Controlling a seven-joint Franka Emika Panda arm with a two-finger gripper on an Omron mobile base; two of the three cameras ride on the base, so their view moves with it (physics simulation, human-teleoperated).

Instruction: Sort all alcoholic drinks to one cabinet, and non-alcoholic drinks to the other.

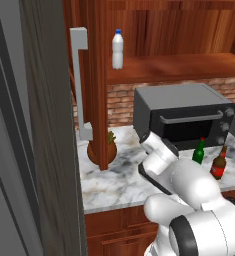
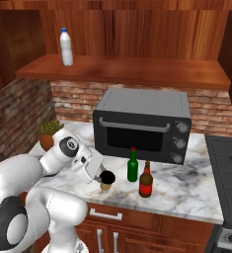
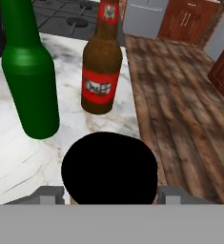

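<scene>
A tan paper coffee cup (image 2: 106, 184) with a black lid (image 3: 108, 167) stands near the counter's front edge. My gripper (image 2: 103, 179) reaches it from the left, and its open fingertips (image 3: 51, 194) stand at either side of the cup. Just beyond the cup stand a green glass bottle (image 3: 30, 81) (image 2: 132, 167) (image 1: 199, 152) and a brown bottle with a red label (image 3: 101, 71) (image 2: 146, 182) (image 1: 219, 165), both upright. A white plastic bottle with a blue cap (image 1: 117, 50) (image 2: 66, 48) stands on the open upper cabinet's shelf (image 2: 137, 69) at the left.
A dark toaster oven (image 2: 142, 123) sits behind the bottles on the marble counter (image 2: 186, 188). A potted plant (image 2: 49, 133) stands at the counter's left end. An open cabinet door (image 1: 94, 85) with a grey handle hangs at the left. The stove (image 2: 226, 163) borders the right.
</scene>
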